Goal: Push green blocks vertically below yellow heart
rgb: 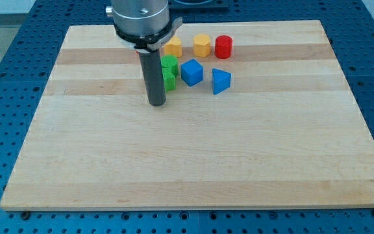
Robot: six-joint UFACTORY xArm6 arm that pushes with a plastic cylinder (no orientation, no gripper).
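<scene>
My tip (156,103) rests on the wooden board just left of and slightly below two green blocks. One green block (169,63) sits above the other green block (169,79); the rod hides their left sides, so their shapes are unclear. A yellow block (173,46), probably the heart, lies directly above the green ones, partly behind the arm's mount. A second yellow block (202,45), hexagon-like, sits to its right.
A red cylinder (223,47) lies right of the yellow blocks. A blue cube (191,72) sits right of the green blocks, and a blue triangular block (220,81) lies further right. The wooden board (193,162) lies on a blue perforated table.
</scene>
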